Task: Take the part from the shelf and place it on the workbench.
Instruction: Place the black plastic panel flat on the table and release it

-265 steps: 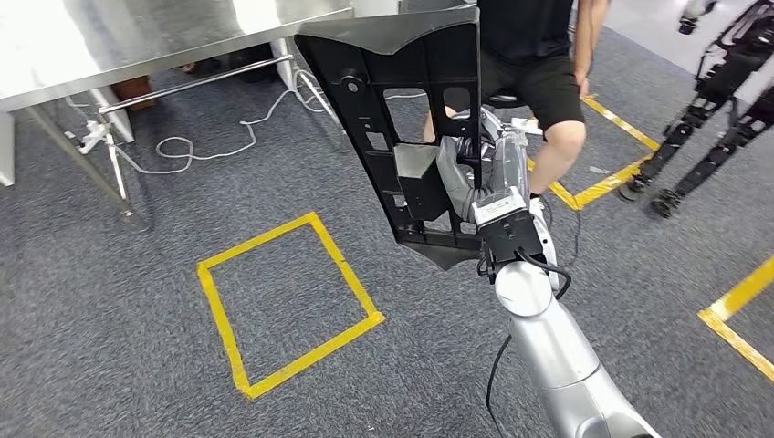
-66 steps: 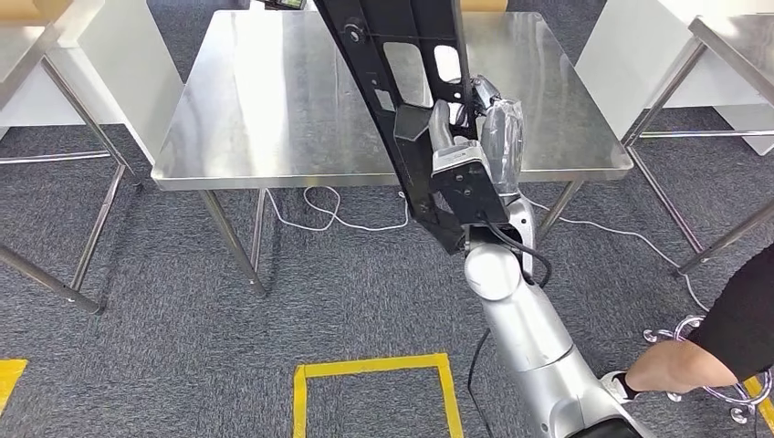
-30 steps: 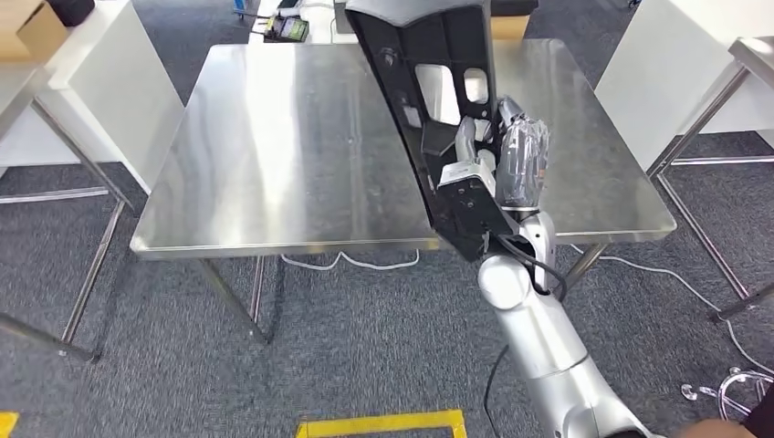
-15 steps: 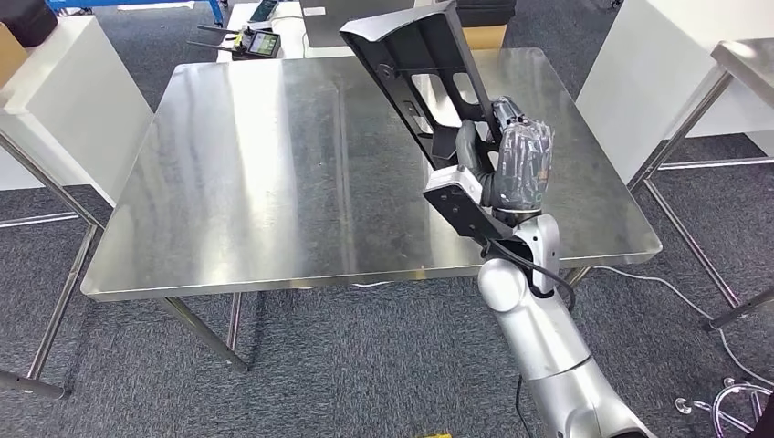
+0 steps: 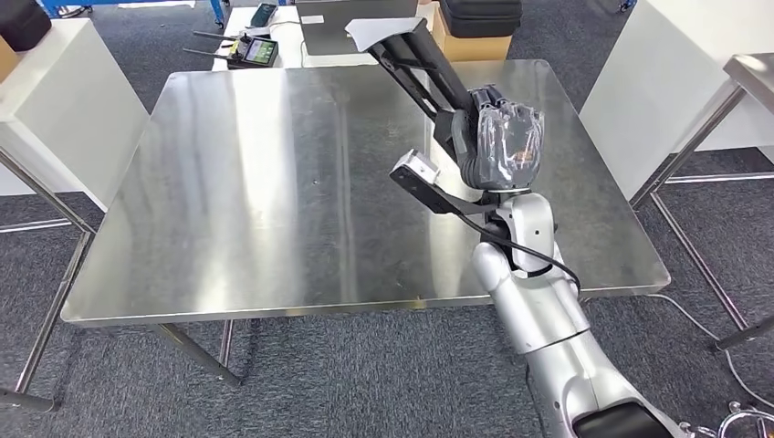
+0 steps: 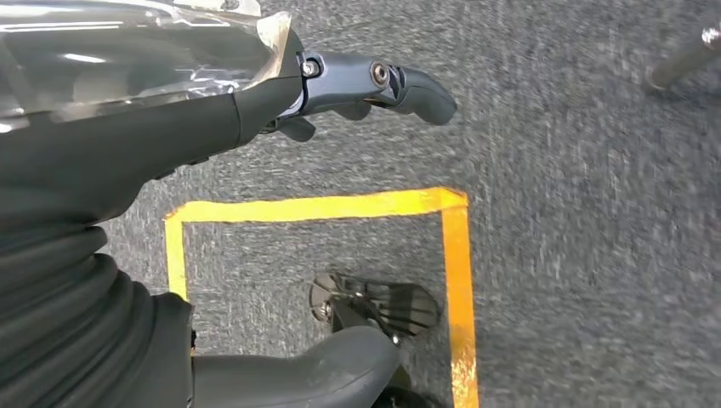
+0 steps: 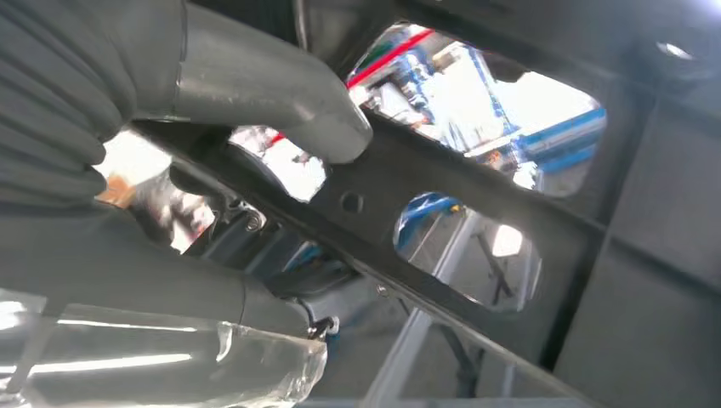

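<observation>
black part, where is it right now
In the head view the black part is held by the right hand above the right half of the steel workbench, tilted toward its far edge.

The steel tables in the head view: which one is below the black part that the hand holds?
The large steel workbench in the middle; the right hand holds the black plastic part over it.

Silver right arm [image 5: 538, 319], black cable, dark robot hand [image 5: 497, 146] under clear film.

Black part [image 5: 415, 64]; brushed silver bench [image 5: 256, 182]; grey speckled carpet [image 6: 578, 170] with yellow tape square [image 6: 455, 255]; silver arm [image 5: 538, 319].
</observation>
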`<action>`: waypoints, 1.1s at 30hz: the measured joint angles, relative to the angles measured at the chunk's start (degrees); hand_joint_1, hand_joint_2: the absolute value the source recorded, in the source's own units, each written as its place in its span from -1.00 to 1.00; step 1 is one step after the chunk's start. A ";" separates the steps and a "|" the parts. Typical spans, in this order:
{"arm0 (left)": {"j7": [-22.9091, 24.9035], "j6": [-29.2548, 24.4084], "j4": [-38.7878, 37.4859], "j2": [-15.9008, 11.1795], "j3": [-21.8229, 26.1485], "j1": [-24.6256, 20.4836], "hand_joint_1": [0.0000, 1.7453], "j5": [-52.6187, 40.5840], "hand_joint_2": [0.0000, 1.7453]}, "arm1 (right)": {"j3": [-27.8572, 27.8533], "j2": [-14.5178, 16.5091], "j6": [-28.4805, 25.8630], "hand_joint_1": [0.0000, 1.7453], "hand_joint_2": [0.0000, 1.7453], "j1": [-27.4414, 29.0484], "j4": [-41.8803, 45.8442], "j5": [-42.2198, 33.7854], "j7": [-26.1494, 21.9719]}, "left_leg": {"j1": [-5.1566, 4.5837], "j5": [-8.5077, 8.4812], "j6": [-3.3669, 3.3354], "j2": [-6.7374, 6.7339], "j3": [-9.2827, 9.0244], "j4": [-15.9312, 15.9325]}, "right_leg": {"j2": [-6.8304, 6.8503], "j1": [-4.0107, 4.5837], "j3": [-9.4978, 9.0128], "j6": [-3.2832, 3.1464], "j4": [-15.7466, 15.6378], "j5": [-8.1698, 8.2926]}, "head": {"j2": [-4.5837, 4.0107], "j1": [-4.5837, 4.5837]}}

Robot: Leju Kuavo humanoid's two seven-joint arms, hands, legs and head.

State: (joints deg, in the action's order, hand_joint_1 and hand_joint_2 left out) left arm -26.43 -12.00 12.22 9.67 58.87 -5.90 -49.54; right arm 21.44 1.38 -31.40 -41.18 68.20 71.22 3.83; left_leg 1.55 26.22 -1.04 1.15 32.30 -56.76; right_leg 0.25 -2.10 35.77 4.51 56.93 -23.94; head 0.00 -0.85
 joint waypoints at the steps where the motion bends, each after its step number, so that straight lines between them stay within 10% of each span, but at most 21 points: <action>1: 0.00 0.10 0.02 -0.04 -0.01 -0.05 -1.00 -0.15 1.00 | 0.05 0.06 0.42 1.00 1.00 -1.03 -1.91 1.62 0.79 | -0.05 0.23 0.22 -0.07 0.10 -0.18 | -0.02 0.08 0.04 -1.03 0.08 -0.07 | 0.00 0.06; 5: 0.40 0.42 0.04 -0.09 -0.01 -0.10 -1.00 -0.39 1.00 | 0.10 0.36 1.47 1.00 1.00 -6.07 -11.67 7.75 4.73 | 0.00 -0.03 -1.24 -0.47 0.20 -0.23 | -0.37 0.11 -0.11 -1.97 0.24 0.65 | 0.00 0.67; 10: 0.44 0.43 0.04 -0.25 -0.01 -0.25 -1.00 -0.38 1.00 | 0.11 0.48 2.06 1.00 1.00 -13.10 -24.96 13.89 9.68 | 0.15 -0.10 -1.45 -0.91 -0.29 0.54 | -0.53 0.48 -0.13 -2.44 0.23 0.35 | 0.00 0.73; 21: 0.35 0.48 0.04 -0.40 -0.01 -0.22 -1.00 -0.35 1.00 | 0.11 -0.62 2.72 1.00 1.00 -19.13 -39.02 16.24 10.95 | 0.29 0.14 0.94 -1.09 -0.44 0.94 | -0.42 0.85 -0.15 -2.85 0.27 0.38 | 0.00 0.68; 33: 0.31 0.50 0.04 -0.46 -0.01 -0.22 -1.00 -0.34 1.00 | 0.11 -0.62 2.79 1.00 1.00 -19.72 -41.55 16.39 11.09 | -0.25 0.27 0.97 -1.07 -0.28 0.47 | -0.37 0.77 -0.45 -2.80 0.26 0.39 | 0.00 0.67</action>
State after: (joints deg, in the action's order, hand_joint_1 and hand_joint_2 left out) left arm -26.12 -11.50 12.26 9.20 58.86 -6.12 -49.88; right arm 21.55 0.75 -28.61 -60.90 26.65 87.61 14.92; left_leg 1.29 26.49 -0.07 0.08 32.02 -56.29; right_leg -0.12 -1.32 35.33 1.70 57.19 -23.55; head 0.00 -0.18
